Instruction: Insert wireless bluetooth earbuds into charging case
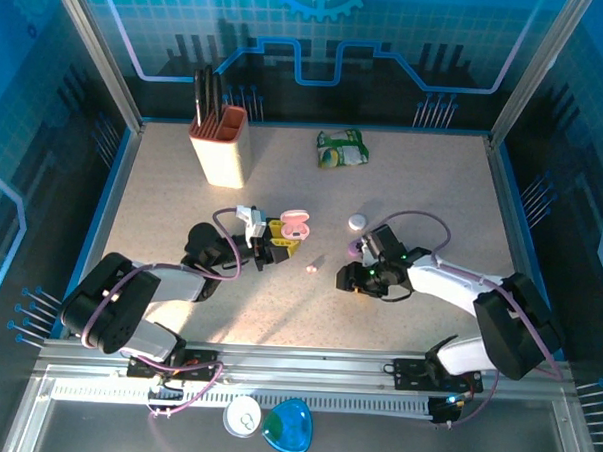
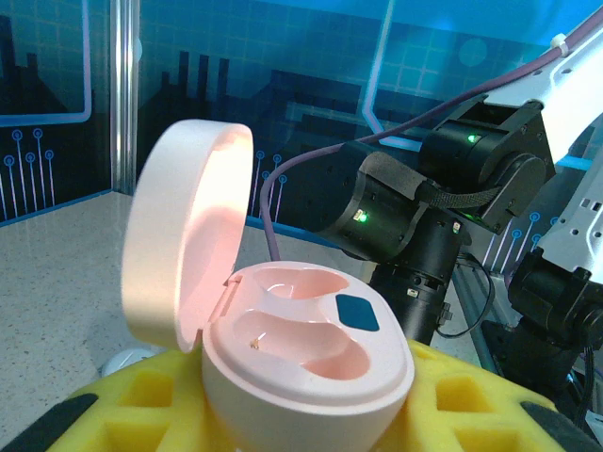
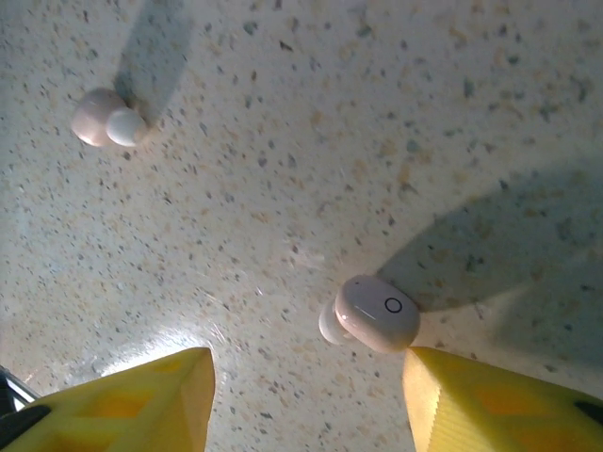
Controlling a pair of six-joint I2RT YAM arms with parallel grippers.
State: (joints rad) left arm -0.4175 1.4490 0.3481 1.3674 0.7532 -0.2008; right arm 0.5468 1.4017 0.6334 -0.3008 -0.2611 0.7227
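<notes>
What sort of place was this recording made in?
Probably a purpose-built robot demo or test cell, not a home: a speckled tabletop fenced by aluminium posts and blue circuit-print panels, with a knife block as a prop.

- A beige holder (image 1: 221,152) with dark handles stood far left on the tabletop (image 1: 434,182).
- A green packet (image 1: 342,148) lay near the far edge.
- A blue heart-shaped piece (image 1: 288,427) sat beside a white disc (image 1: 242,416).

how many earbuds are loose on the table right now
2. One earbud lies just ahead of the right end effector; the other earbud lies farther off on the table. More may be hidden.
</notes>
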